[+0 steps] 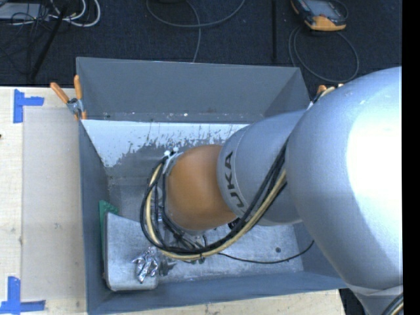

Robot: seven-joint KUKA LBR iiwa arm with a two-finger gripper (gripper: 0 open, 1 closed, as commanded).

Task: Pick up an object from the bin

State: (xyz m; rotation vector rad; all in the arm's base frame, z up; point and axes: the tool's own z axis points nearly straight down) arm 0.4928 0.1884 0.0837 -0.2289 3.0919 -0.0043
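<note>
The arm (341, 176) reaches far into the bin (92, 176), its thick grey links crossing the bin's right half and its orange wrist cover (193, 189), looped with black cables (154, 202), pointing steeply down at the bin's floor. A grey, cloth-like sheet (121, 248) lies flat in the bin's near-left corner, and the metal gripper (149, 266) is low over its near-right part; how wide it stands I cannot tell. A small green piece (105, 209) shows at the sheet's far edge, against the bin's left wall.

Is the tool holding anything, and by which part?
Cannot tell. The orange wrist cover hangs over a pale grey cloth and a shiny silvery piece at the bin's lower left; no grip shows.
</note>
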